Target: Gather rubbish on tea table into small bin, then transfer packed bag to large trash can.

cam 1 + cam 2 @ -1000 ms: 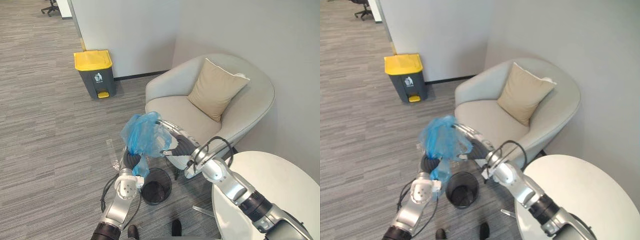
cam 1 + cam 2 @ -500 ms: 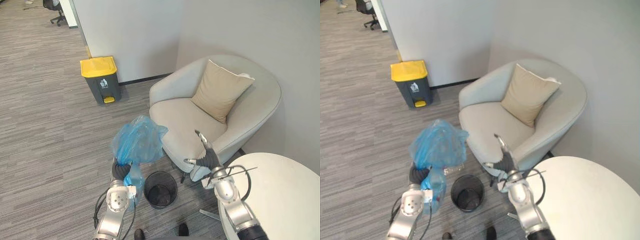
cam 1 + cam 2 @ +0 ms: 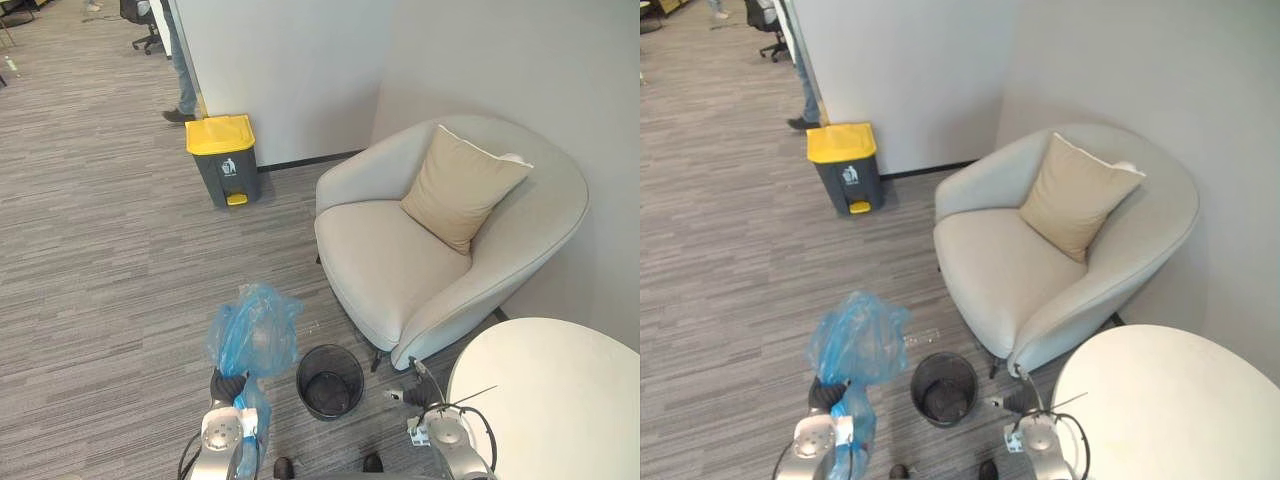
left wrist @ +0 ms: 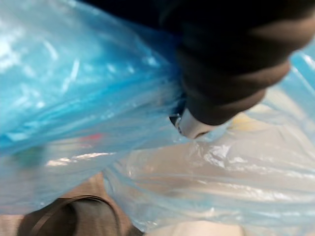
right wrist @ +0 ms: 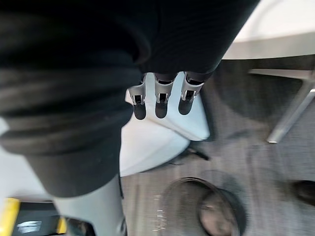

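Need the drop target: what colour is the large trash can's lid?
Yellow lid, clearest in the left eye view.

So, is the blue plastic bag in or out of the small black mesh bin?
Out: the left hand grips the blue plastic bag up beside the small black mesh bin, clear of its rim.

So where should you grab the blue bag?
Grab the blue bag at its pinched middle, by the left hand, coming from the side. The plastic narrows there, between puffy top and hanging tail, so a hand probably closes round it.
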Motion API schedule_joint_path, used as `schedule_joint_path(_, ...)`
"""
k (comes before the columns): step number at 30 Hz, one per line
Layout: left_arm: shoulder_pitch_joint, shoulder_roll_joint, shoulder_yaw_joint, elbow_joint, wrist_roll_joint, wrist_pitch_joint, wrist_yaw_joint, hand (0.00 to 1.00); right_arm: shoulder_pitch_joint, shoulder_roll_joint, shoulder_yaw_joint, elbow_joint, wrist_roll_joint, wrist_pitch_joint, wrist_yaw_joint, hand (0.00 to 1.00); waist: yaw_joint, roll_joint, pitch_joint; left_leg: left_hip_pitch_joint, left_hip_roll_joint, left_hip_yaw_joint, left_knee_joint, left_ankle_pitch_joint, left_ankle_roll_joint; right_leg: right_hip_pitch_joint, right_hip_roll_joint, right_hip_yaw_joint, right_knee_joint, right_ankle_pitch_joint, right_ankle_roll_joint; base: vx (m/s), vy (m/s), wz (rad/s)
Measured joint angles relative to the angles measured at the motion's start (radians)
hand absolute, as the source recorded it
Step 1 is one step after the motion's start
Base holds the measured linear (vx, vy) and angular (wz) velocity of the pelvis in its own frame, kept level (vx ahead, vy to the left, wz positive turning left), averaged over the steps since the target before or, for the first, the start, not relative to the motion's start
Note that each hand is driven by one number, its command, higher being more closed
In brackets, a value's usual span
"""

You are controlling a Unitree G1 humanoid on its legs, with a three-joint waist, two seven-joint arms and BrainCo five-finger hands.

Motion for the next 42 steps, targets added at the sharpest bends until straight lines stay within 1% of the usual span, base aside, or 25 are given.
schedule_joint_path(7, 0.009, -0.007, 0.034, 0.085, -0.020, 0.007, 0.000, 1.00, -0.009, 0.002, -0.043, 0.094, 0.035, 0.009, -0.009, 0.00, 0.003, 0.004, 0.006, 0.025, -0.002, -0.008, 0.002, -0.005, 0.005, 0.028, 0.001, -0.005, 0.003, -0.006, -0.004, 0.05, -0.002, 0.03)
schedule_joint_path(16, 0.018, -0.018, 0.048, 0.162, -0.021, 0.011, -0.007, 1.00, -0.027, 0.010, -0.080, 0.152, 0.040, 0.018, -0.029, 0.00, 0.005, 0.006, 0.018, 0.046, -0.001, 0.001, 0.004, -0.012, 0.003, 0.045, 0.005, 0.001, 0.004, -0.014, -0.006, 0.00, -0.004, -0.02)
schedule_joint_path(21, 0.019, -0.024, 0.054, 0.179, -0.021, 0.011, -0.026, 1.00, -0.037, 0.010, -0.093, 0.168, 0.040, 0.020, -0.041, 0.00, 0.009, 0.016, 0.048, 0.068, 0.001, 0.039, 0.005, -0.012, 0.004, 0.031, 0.006, 0.047, 0.038, -0.019, -0.006, -0.05, 0.006, -0.24)
schedule_joint_path(23, 0.014, -0.036, 0.056, 0.175, -0.021, 0.011, -0.026, 1.00, -0.053, 0.015, -0.096, 0.160, 0.040, 0.020, -0.046, 0.00, 0.014, 0.013, 0.067, 0.066, 0.001, 0.079, 0.006, -0.012, 0.005, -0.010, 0.007, 0.087, 0.074, -0.019, -0.005, -0.10, 0.039, -0.53)
schedule_joint_path(25, 0.012, -0.041, 0.058, 0.167, -0.022, 0.011, -0.026, 1.00, -0.069, 0.030, -0.088, 0.147, 0.040, 0.021, -0.051, 0.00, 0.023, 0.004, 0.075, 0.051, 0.007, 0.123, 0.007, -0.015, 0.009, -0.057, 0.008, 0.118, 0.116, -0.017, -0.003, -0.10, 0.029, -0.63)
schedule_joint_path(27, -0.005, -0.040, 0.063, 0.126, -0.042, 0.011, -0.025, 1.00, -0.070, 0.054, -0.077, 0.102, 0.036, 0.027, -0.067, 0.00, 0.018, -0.021, 0.098, 0.011, 0.010, 0.149, 0.057, -0.035, 0.020, -0.103, -0.003, 0.131, 0.160, -0.032, 0.010, -0.09, 0.012, -0.24)
schedule_joint_path(28, -0.004, -0.042, 0.063, 0.101, -0.048, 0.011, -0.025, 1.00, -0.065, 0.066, -0.077, 0.084, 0.036, 0.032, -0.070, 0.00, 0.017, -0.028, 0.100, -0.011, 0.015, 0.152, 0.094, -0.046, 0.040, -0.111, -0.010, 0.120, 0.171, -0.043, 0.009, -0.09, -0.013, -0.03)
schedule_joint_path(29, -0.002, -0.062, 0.073, 0.063, -0.057, 0.009, -0.023, 1.00, -0.070, 0.072, -0.077, 0.076, 0.036, 0.034, -0.076, 0.00, 0.026, -0.014, 0.108, -0.038, 0.037, 0.164, 0.127, -0.059, 0.054, -0.151, -0.018, 0.081, 0.294, -0.091, -0.021, -0.09, -0.019, -0.03)
schedule_joint_path(30, -0.003, -0.069, 0.076, 0.049, -0.057, 0.007, -0.022, 1.00, -0.074, 0.076, -0.076, 0.074, 0.036, 0.034, -0.077, 0.00, 0.033, -0.015, 0.108, -0.042, 0.046, 0.165, 0.142, -0.064, 0.055, -0.175, -0.021, 0.066, 0.391, -0.123, -0.041, -0.04, -0.060, 0.02)
schedule_joint_path(31, -0.001, -0.073, 0.073, 0.011, -0.057, 0.005, -0.017, 1.00, -0.072, 0.087, -0.073, 0.066, 0.036, 0.034, -0.077, 0.00, 0.039, -0.010, 0.110, -0.045, 0.056, 0.147, 0.172, -0.075, 0.051, -0.180, -0.038, 0.047, 0.592, -0.198, -0.025, 0.00, -0.041, 0.14)
schedule_joint_path(32, 0.005, -0.073, 0.073, 0.001, -0.057, 0.003, -0.017, 1.00, -0.072, 0.089, -0.072, 0.065, 0.036, 0.034, -0.078, 0.00, 0.040, -0.015, 0.107, -0.047, 0.056, 0.142, 0.180, -0.076, 0.051, -0.169, -0.045, 0.049, 0.633, -0.220, -0.016, 0.01, -0.132, 0.29)
schedule_joint_path(33, 0.017, -0.075, 0.073, -0.022, -0.057, -0.002, -0.016, 1.00, -0.073, 0.091, -0.068, 0.059, 0.037, 0.033, -0.078, 0.00, 0.047, -0.032, 0.094, -0.071, 0.055, 0.129, 0.209, -0.076, 0.048, -0.145, -0.060, 0.061, 0.685, -0.283, 0.003, 0.00, -0.139, 0.29)
schedule_joint_path(34, 0.017, -0.075, 0.073, -0.027, -0.057, -0.005, -0.017, 1.00, -0.072, 0.091, -0.069, 0.050, 0.041, 0.031, -0.080, 0.00, 0.053, -0.040, 0.089, -0.081, 0.055, 0.120, 0.231, -0.072, 0.042, -0.129, -0.064, 0.063, 0.682, -0.308, 0.010, 0.02, -0.225, 0.32)
schedule_joint_path(35, 0.013, -0.077, 0.073, -0.030, -0.057, -0.009, -0.017, 1.00, -0.073, 0.090, -0.070, 0.046, 0.044, 0.026, -0.084, 0.00, 0.061, -0.060, 0.077, -0.113, 0.056, 0.113, 0.265, -0.070, 0.039, -0.107, -0.063, 0.072, 0.633, -0.334, 0.015, -0.02, -0.206, 0.17)
schedule_joint_path(36, 0.009, -0.088, 0.073, -0.031, -0.057, -0.008, -0.018, 1.00, -0.087, 0.082, -0.070, 0.045, 0.055, 0.026, -0.085, 0.00, 0.071, -0.046, 0.079, -0.137, 0.076, 0.113, 0.285, -0.066, 0.033, -0.087, -0.037, 0.068, 0.552, -0.343, 0.008, -0.02, -0.161, 0.01)
schedule_joint_path(37, 0.012, -0.099, 0.073, -0.031, -0.057, -0.009, -0.017, 1.00, -0.095, 0.080, -0.069, 0.045, 0.063, 0.026, -0.085, 0.00, 0.082, -0.031, 0.076, -0.145, 0.085, 0.114, 0.286, -0.059, 0.023, -0.067, -0.021, 0.069, 0.505, -0.341, 0.004, -0.11, -0.150, -0.18)
schedule_joint_path(38, 0.015, -0.111, 0.061, -0.024, -0.057, -0.009, -0.015, 1.00, -0.104, 0.079, -0.069, 0.045, 0.075, 0.021, -0.085, 0.00, 0.093, -0.008, 0.075, -0.156, 0.101, 0.108, 0.281, -0.043, 0.002, -0.041, 0.004, 0.069, 0.430, -0.336, -0.022, -0.15, -0.126, -0.02)
schedule_joint_path(39, 0.014, -0.111, 0.038, -0.018, -0.057, -0.009, -0.017, 1.00, -0.107, 0.078, -0.060, 0.046, 0.080, 0.019, -0.086, 0.00, 0.090, 0.019, 0.073, -0.165, 0.116, 0.082, 0.266, -0.019, -0.011, -0.033, 0.023, 0.045, 0.403, -0.319, -0.046, -0.19, -0.146, 0.17)
schedule_joint_path(40, 0.013, -0.111, 0.031, -0.018, -0.057, -0.009, -0.017, 1.00, -0.105, 0.077, -0.060, 0.050, 0.081, 0.020, -0.086, 0.00, 0.086, 0.020, 0.074, -0.165, 0.116, 0.063, 0.249, -0.002, -0.020, -0.033, 0.028, 0.030, 0.400, -0.317, -0.049, -0.20, -0.117, 0.64)
schedule_joint_path(41, 0.013, -0.111, 0.021, -0.018, -0.057, -0.010, -0.018, 1.00, -0.099, 0.080, -0.059, 0.051, 0.082, 0.024, -0.091, 0.00, 0.079, 0.036, 0.072, -0.164, 0.113, 0.030, 0.213, 0.035, -0.023, -0.034, 0.031, -0.009, 0.400, -0.317, -0.052, -0.27, -0.125, 0.86)
schedule_joint_path(42, 0.005, -0.112, 0.014, -0.020, -0.057, -0.010, -0.019, 1.00, -0.098, 0.077, -0.057, 0.051, 0.082, 0.029, -0.099, 0.00, 0.075, 0.045, 0.073, -0.169, 0.112, 0.002, 0.178, 0.068, -0.028, -0.035, 0.035, -0.049, 0.401, -0.313, -0.059, -0.23, -0.105, 0.87)
